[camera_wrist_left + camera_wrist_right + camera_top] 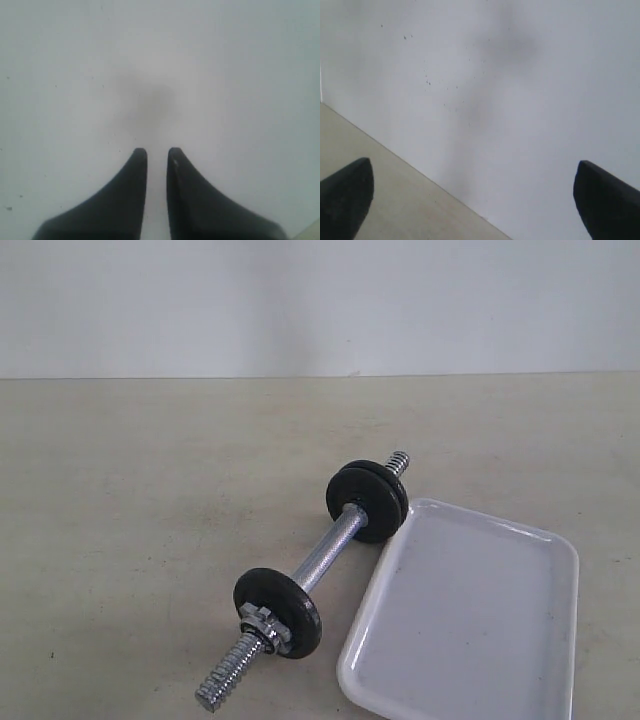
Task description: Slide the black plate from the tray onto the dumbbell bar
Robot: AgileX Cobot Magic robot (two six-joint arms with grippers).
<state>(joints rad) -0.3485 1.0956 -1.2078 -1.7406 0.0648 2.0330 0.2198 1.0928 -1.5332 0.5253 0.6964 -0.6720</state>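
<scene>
While the left fingers (137, 165) sit almost pressed together, with only a thin slit between their dark tips and nothing pinched, they face a pale, blurred surface that may be the wall, though the view is too soft to be sure. On the beige worktop (130, 520) the dumbbell bar (325, 555) lies slantwise, its coarse threaded end nearest the camera. Just up the bar from that thread sits the silver star nut (262, 623), touching one black plate (290, 605) that is threaded on the bar and standing on its rim. Past the knurled middle, a pair of black plates (370, 502) stands pressed face to face near the bar's far end, whose short thread pokes out beyond them. All three discs are alike, so I cannot tell them apart. Just beside the bar, on the side of that pair, lies the glossy white tray (470, 610). The right fingers (347, 190) are spread wide apart, holding nothing, over worktop and white wall (520, 100).
</scene>
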